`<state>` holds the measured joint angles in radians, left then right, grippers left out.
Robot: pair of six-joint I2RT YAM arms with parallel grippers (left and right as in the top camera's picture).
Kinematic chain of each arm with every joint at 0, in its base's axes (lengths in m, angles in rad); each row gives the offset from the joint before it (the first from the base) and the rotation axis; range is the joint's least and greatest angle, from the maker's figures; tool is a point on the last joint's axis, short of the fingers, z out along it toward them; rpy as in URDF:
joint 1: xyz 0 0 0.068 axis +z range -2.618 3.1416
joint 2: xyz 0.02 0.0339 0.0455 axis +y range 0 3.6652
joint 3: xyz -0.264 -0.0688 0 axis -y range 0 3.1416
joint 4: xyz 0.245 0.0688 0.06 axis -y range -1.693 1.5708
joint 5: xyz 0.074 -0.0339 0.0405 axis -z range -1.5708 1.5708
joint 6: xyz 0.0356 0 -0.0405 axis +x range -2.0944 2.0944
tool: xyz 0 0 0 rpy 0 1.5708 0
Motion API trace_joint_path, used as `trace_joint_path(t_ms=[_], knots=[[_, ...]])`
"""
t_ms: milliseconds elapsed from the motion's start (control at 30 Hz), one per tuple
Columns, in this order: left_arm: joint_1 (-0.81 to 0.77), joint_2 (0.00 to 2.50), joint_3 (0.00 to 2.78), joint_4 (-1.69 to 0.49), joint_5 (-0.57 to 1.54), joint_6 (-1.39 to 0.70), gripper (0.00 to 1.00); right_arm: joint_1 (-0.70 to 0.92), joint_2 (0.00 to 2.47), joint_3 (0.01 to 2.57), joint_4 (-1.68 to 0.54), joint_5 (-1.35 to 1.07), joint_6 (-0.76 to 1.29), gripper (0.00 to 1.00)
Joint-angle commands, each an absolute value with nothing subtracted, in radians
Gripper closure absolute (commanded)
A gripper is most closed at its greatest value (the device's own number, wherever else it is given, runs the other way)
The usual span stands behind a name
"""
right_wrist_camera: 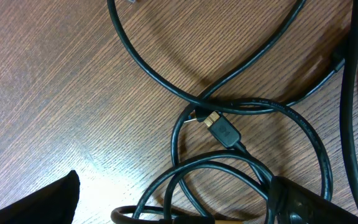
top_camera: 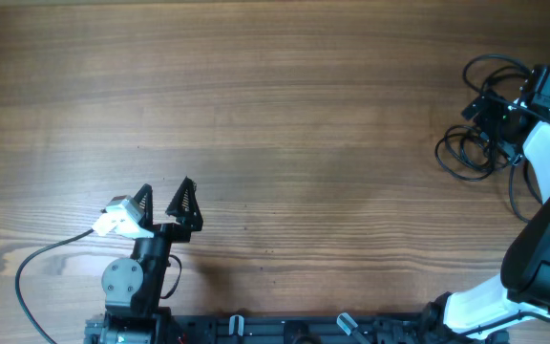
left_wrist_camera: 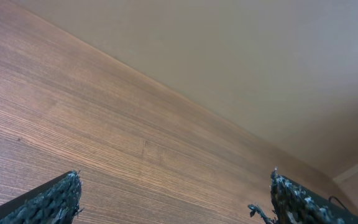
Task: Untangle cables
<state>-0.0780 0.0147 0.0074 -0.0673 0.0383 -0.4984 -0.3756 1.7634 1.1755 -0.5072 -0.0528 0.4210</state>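
Right gripper (right_wrist_camera: 173, 208) hovers wide open, tangled cables (right_wrist_camera: 224, 132) between its jaws, seemingly poised to grasp; left gripper (top_camera: 165, 186) open, jaws empty.

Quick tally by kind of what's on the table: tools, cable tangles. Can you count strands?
Tools: 0 (just my left gripper and right gripper, both open and holding nothing)
Tangles of cables: 1 (strands overlap too much to count; one plug end shows clearly)
Total: 1
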Motion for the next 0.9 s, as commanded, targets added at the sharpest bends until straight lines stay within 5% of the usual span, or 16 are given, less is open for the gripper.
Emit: trace_joint_path(t_ms=[0, 667, 867], knots=[[-0.072, 0.005, 0.006, -0.076, 0.039, -0.479, 0.0, -0.372, 1.765, 1.17, -0.504, -0.065, 0.422, 0.01], [-0.072, 0.005, 0.006, -0.076, 0.039, -0.479, 0.0, -0.395, 1.77, 1.166, -0.46, -0.06, 0.421, 0.0], [-0.072, 0.005, 0.006, -0.076, 0.039, -0.479, 0.0, -0.373, 1.676, 0.926, -0.196, -0.061, 0.422, 0.0]])
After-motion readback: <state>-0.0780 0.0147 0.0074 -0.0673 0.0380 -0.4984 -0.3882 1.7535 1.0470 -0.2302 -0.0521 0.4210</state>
